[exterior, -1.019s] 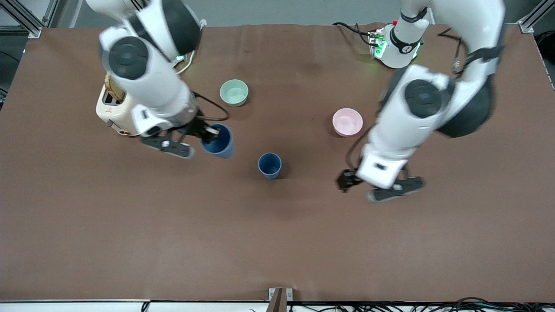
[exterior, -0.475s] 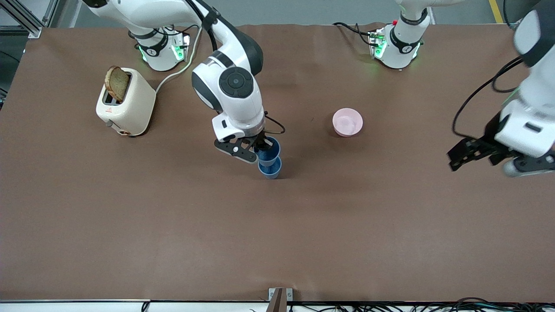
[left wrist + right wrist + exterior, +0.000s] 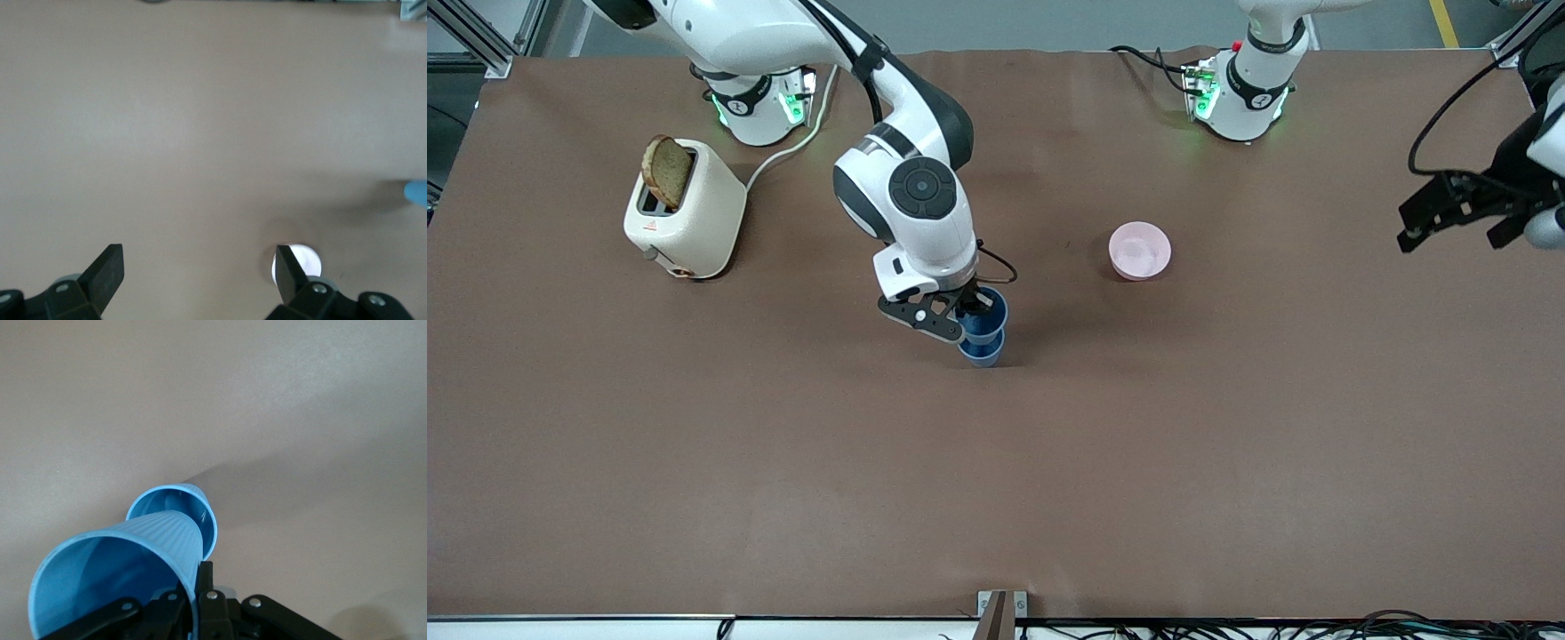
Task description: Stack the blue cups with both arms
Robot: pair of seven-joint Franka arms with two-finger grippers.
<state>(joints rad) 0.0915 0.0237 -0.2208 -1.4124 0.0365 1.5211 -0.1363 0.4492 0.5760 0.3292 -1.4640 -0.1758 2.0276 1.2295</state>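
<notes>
My right gripper (image 3: pixel 966 313) is shut on the wall of one blue cup (image 3: pixel 989 310) and holds it about upright over the second blue cup (image 3: pixel 983 351), which stands upright mid-table. In the right wrist view the held cup (image 3: pixel 117 570) sits in my right gripper (image 3: pixel 199 590), one finger inside the rim and one outside. Its base is at the mouth of the standing cup (image 3: pixel 179 508). My left gripper (image 3: pixel 1448 229) is open and empty, up in the air at the left arm's end of the table. It also shows open in the left wrist view (image 3: pixel 198 275).
A pink bowl (image 3: pixel 1139 250) sits between the cups and the left arm's end; it also shows in the left wrist view (image 3: pixel 305 260). A cream toaster (image 3: pixel 685 210) holding a bread slice stands toward the right arm's end. The pale green bowl is hidden by the right arm.
My right gripper has brought the held cup over the standing cup and lowered it a little. My left arm has swung away toward its own end of the table.
</notes>
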